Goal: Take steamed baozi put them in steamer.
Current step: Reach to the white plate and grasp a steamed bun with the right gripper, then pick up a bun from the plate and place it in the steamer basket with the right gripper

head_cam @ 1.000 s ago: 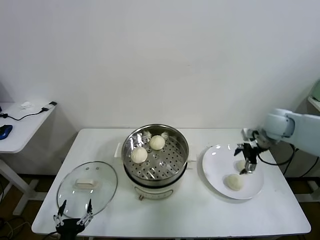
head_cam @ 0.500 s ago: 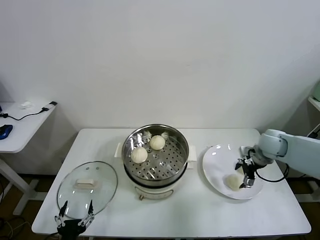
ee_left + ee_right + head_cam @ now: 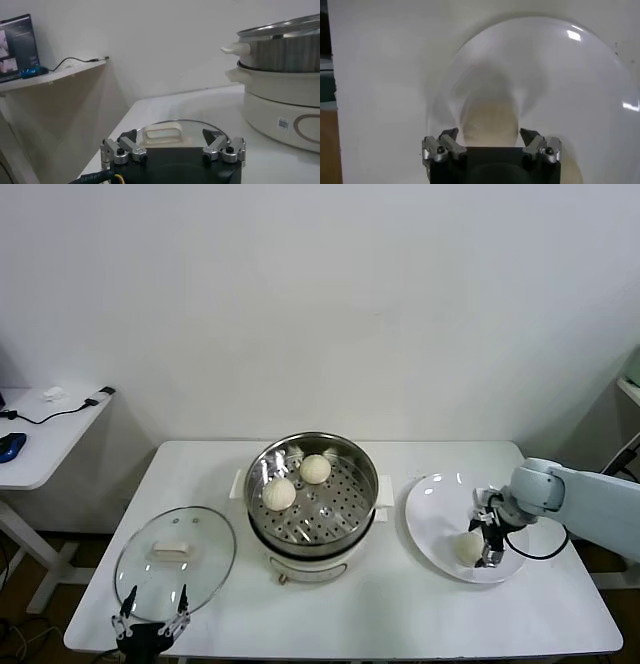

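The steamer (image 3: 312, 502), a shiny steel pot on a white base, stands mid-table with two baozi (image 3: 279, 494) (image 3: 315, 469) on its perforated tray. On the white plate (image 3: 432, 519) to its right lies another baozi (image 3: 466, 546). My right gripper (image 3: 484, 552) is low over it and open. In the right wrist view this baozi (image 3: 489, 120) sits between the spread fingertips (image 3: 449, 136) with a gap on each side. My left gripper (image 3: 152, 602) rests open at the table's front left, by the glass lid.
A round glass lid (image 3: 175, 552) with a white handle (image 3: 163, 134) lies flat left of the steamer (image 3: 280, 65). A side table (image 3: 40, 434) with cables stands off to the left. Bare tabletop lies in front of the steamer and plate.
My right gripper has come down and toward the table's front over the plate, ending with its open fingers around the baozi. The left arm has stayed put.
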Controlling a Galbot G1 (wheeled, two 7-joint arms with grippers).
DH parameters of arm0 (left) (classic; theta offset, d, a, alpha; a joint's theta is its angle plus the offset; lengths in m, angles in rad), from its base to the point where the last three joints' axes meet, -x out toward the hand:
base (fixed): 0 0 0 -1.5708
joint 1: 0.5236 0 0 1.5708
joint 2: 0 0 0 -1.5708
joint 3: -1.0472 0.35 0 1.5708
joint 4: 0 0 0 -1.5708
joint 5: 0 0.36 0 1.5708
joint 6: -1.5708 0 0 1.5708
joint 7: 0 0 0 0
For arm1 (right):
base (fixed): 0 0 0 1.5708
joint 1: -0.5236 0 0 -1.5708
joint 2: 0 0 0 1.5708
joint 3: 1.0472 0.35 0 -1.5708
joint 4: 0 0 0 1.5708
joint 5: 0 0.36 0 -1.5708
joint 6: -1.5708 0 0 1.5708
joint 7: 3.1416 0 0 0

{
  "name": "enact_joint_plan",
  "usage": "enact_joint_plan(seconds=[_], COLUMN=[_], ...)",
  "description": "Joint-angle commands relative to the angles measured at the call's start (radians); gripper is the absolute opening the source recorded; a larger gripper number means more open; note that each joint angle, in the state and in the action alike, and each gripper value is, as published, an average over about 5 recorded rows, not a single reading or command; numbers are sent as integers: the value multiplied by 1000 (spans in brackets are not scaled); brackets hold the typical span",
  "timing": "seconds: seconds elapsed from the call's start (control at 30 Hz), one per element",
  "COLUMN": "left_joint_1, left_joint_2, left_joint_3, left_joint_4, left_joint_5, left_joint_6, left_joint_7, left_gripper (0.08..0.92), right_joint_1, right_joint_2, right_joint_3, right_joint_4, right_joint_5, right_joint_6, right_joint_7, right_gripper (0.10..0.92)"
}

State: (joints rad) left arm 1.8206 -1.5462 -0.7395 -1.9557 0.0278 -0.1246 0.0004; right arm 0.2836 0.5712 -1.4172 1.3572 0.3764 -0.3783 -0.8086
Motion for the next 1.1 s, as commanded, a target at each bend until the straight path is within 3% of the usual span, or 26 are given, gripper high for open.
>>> enact_joint_plan(seconds=[0.03, 0.33, 0.6, 0.83, 1.1], left_joint_1=[-3, -2, 1, 5, 20], left_joint_2=[-1, -3, -4, -7, -9], left_joint_3=[2, 5, 10, 17, 12], left_joint_4=[4, -2, -14, -26, -49], left_joint_5=[5, 6, 8, 15, 14], left_joint_6=[-2, -1, 2, 6, 7], left_joint_7=[0, -2, -2, -3, -8], left_gripper=[823, 823, 823, 823, 823], right_joint_1=[-59, -33, 253, 625, 699], right_joint_2=[4, -3, 4, 156, 369], right_joint_3=[53, 63, 4, -73, 10], right_joint_4=[-14, 1, 17, 55, 180], right_joint_5=[-7, -21, -121, -79, -14], right_joint_6=[-13, -5, 129, 333, 501], right_joint_7=[20, -3, -179, -319, -339], right_gripper=[810, 725, 705, 704, 704])
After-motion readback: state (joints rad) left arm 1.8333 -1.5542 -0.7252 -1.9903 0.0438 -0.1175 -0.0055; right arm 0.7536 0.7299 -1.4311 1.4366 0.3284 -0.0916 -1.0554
